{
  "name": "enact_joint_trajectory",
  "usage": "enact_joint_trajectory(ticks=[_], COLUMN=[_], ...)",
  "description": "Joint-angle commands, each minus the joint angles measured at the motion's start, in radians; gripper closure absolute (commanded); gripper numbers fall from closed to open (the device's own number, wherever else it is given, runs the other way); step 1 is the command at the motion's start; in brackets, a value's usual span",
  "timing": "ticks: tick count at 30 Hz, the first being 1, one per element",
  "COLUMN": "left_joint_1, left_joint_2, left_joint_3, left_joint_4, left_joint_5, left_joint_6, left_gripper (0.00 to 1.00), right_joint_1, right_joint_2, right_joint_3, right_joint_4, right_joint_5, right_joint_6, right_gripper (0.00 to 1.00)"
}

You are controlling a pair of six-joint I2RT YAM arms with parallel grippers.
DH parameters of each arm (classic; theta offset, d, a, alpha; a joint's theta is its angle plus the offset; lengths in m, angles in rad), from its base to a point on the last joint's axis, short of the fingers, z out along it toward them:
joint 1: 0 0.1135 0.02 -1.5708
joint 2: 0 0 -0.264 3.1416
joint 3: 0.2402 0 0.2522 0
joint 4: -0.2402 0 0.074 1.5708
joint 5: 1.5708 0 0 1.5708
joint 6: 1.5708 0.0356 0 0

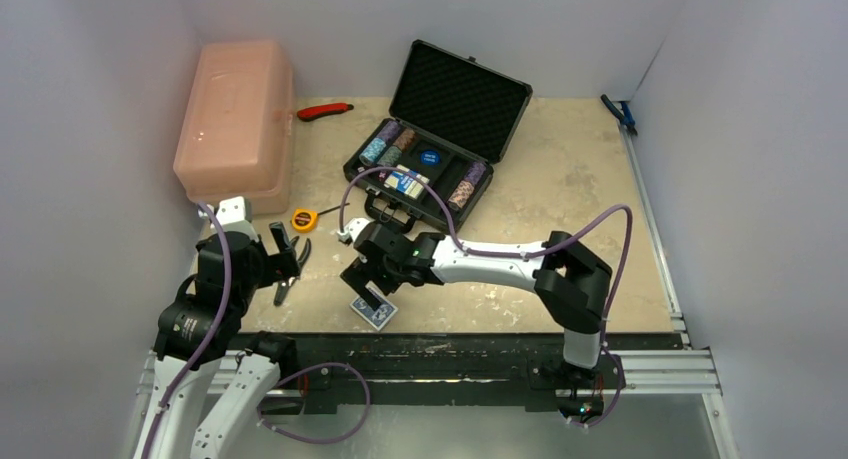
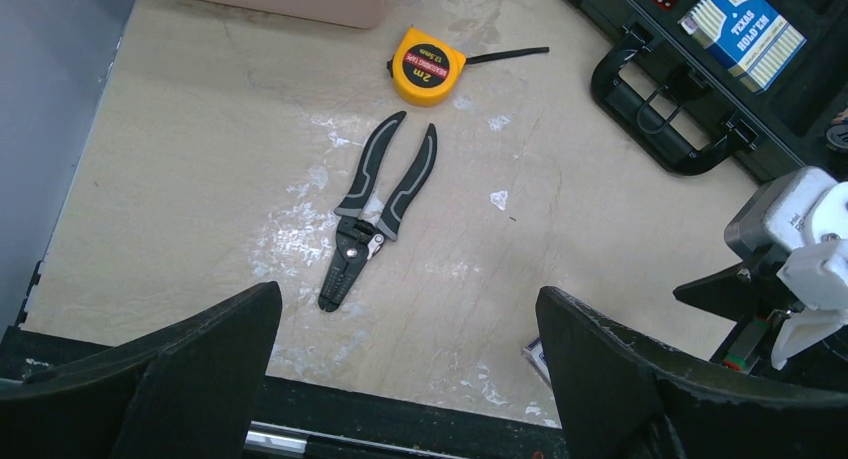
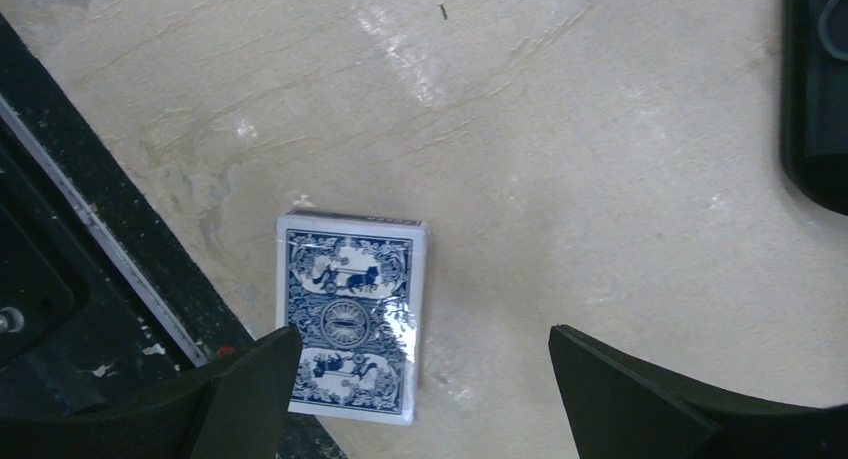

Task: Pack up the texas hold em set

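The black case (image 1: pixel 482 99) lies open at the table's middle back, foam lid raised. It holds chip stacks (image 1: pixel 385 144), a blue disc (image 1: pixel 430 160) and a boxed deck (image 1: pixel 405 182), which also shows in the left wrist view (image 2: pixel 745 29). A second blue-white card deck (image 1: pixel 373 312) lies flat at the near table edge; in the right wrist view (image 3: pixel 350 314) it sits beside the left finger. My right gripper (image 1: pixel 362 284) hovers open just above it, empty. My left gripper (image 1: pixel 286 264) is open and empty, above the table's left side.
A pink translucent box (image 1: pixel 238 124) stands at the back left. A yellow tape measure (image 2: pixel 428 67) and black pliers (image 2: pixel 375 209) lie on the table ahead of my left gripper. A red-handled tool (image 1: pixel 324 110) lies left of the case, a blue tool (image 1: pixel 620 114) at the far right.
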Motion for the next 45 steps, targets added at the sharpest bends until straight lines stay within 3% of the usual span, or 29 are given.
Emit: enact_joint_trajectory(ticks=[1, 24, 45], left_joint_1=[0.007, 0.007, 0.008], left_joint_2=[-0.004, -0.019, -0.025], left_joint_3=[0.019, 0.016, 0.014], left_joint_4=[0.013, 0.013, 0.015], left_joint_5=[-0.017, -0.015, -0.015], left_joint_6=[0.002, 0.0, 0.0], left_gripper=[0.0, 0.0, 0.0], right_joint_1=[0.039, 0.116, 0.135], right_joint_2=[0.009, 0.11, 0.16], right_joint_3=[0.032, 0.095, 0.123], right_joint_4=[0.008, -0.051, -0.065], right_joint_5=[0.021, 0.11, 0.119], right_joint_6=[0.09, 0.137, 0.137], right_gripper=[0.01, 0.01, 0.15])
